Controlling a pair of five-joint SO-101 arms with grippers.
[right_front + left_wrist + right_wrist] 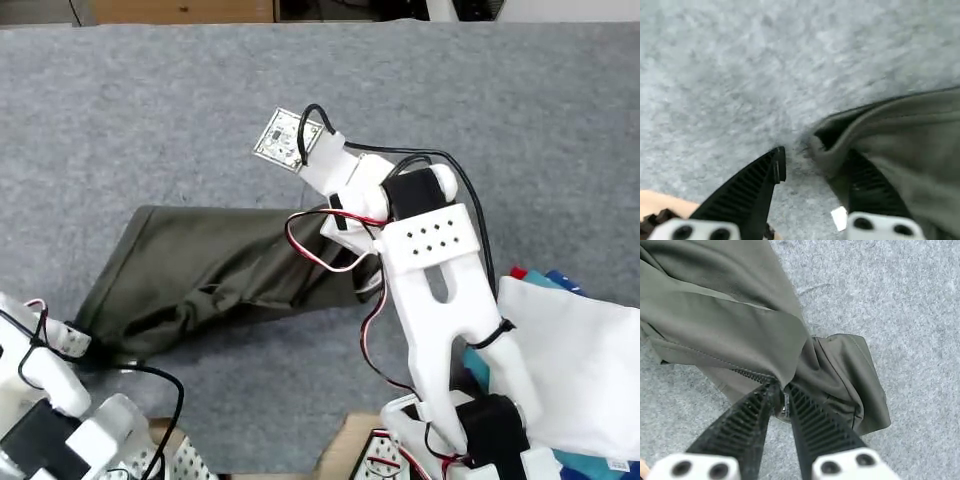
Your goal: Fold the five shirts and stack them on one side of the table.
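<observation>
— Nearest, at the left: which pincer is this, and in what state?
— The left pincer (812, 157), released. Its fingers stand apart on the table (150, 120). One rests on grey felt, and the other lies on the edge of the olive shirt (200, 270), at that shirt's near left corner.
— And at the near right?
— A folded white shirt (585, 365) lying on a blue garment (545, 280), apart from the olive shirt.
— Farther in?
— The olive shirt lies crumpled and drawn out long, from near left toward the table's centre. At its farther, right end the right pincer (781, 390) is clenched on a fold of the cloth, with fabric pinched between its fingers.
— Beyond?
— The grey table runs on to its far edge.
</observation>
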